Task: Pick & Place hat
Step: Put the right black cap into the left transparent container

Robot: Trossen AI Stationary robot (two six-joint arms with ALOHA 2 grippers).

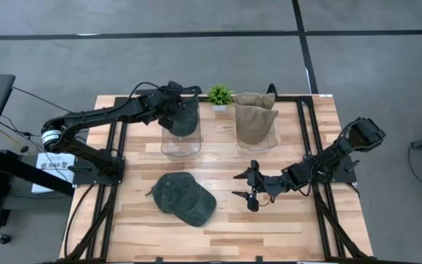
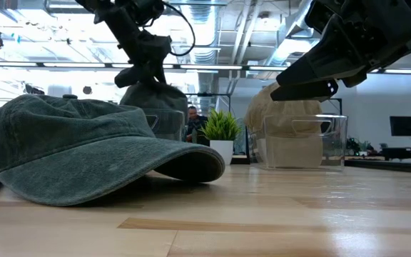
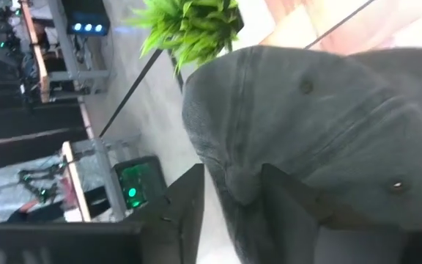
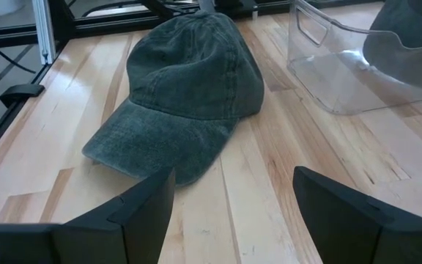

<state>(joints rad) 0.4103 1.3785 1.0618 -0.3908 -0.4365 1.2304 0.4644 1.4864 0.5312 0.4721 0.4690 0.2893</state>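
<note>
Two dark green hats show. One [image 1: 185,198] lies on the table's middle, resting on its brim and rim, also in the right wrist view [image 4: 189,81]. The other hat [image 1: 187,119] sits in the left clear bin [image 1: 180,148] at the back. My left gripper [image 1: 173,110] is at this hat's crown [image 3: 328,125], fingers apart, with a pucker of cloth between them. My right gripper [image 1: 244,187] hovers open to the right of the lying hat, pointing at it [image 4: 233,180], with nothing between its fingers. My left gripper's fingers stand apart on either side of a small pucker of the crown's cloth [image 3: 240,183], coming slanting down from the table's left. One finger [image 3: 299,205] lies against the cloth; a gap shows beside the other [image 3: 189,213]. The hat rests in the bin.
A second clear bin [image 1: 256,139] at the back right holds a tan hat [image 1: 255,110]. A small potted plant [image 1: 220,95] stands between the bins. Black frame rails run along both table sides. A person [image 2: 193,114] sits far behind the table.
</note>
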